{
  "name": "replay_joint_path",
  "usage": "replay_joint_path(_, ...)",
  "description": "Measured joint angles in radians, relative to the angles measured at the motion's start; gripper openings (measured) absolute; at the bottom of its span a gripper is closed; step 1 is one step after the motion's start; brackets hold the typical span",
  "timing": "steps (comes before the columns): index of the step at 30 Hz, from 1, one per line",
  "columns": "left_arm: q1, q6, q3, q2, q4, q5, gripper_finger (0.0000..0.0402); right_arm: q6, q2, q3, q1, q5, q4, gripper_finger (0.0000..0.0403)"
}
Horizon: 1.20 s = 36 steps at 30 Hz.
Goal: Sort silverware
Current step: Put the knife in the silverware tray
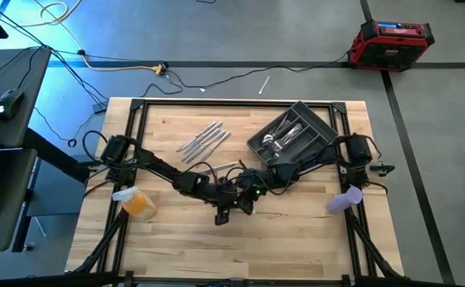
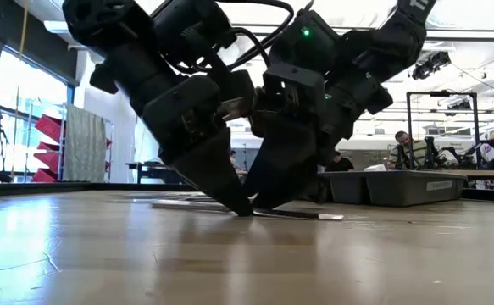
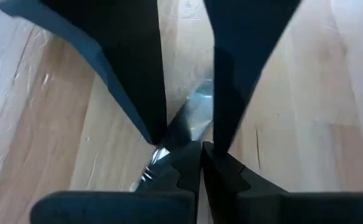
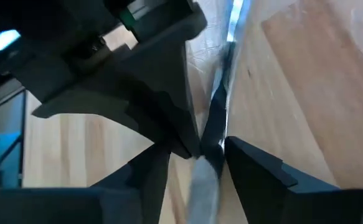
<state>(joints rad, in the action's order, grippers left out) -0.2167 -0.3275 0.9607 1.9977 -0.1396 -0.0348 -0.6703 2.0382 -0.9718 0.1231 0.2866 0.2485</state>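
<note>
Item: wooden tabletop [image 1: 296,239], workshop room behind. One silverware piece [image 2: 302,214] flat mid-tabletop, near the grey tray [image 1: 323,130]; my left fingers [image 2: 230,199] together, right fingers [image 4: 246,168] apart, straddling it.

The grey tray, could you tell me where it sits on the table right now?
In the high view the grey tray sits at the table's far right, tilted, with loose silverware lying to its left.

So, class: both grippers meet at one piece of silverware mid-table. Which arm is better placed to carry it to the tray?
Right, probably. The right gripper already straddles the utensil, and the tray lies on its side.
</note>
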Motion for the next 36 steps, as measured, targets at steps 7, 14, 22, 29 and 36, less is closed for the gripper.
replay_joint_path(7,0.005,0.023,-0.001,0.001,-0.001,-0.048,0.0000,0.005,0.013,0.001,0.025,-0.013,0.041,0.0158)
replay_joint_path(14,0.001,0.087,-0.001,0.003,-0.001,-0.096,0.0000,0.085,0.014,-0.003,0.080,-0.118,-0.006,0.0127)
replay_joint_path(22,-0.034,0.095,-0.004,-0.088,0.082,-0.117,0.0000,0.192,0.011,-0.005,0.094,-0.187,-0.076,0.0009)
replay_joint_path(29,-0.063,0.085,-0.002,-0.273,0.211,-0.211,0.0001,0.201,-0.002,-0.007,0.098,-0.237,-0.088,0.0000)
replay_joint_path(36,-0.097,-0.123,-0.003,-0.404,0.614,-0.531,0.0001,0.154,-0.070,0.004,0.105,-0.374,-0.129,0.0000)
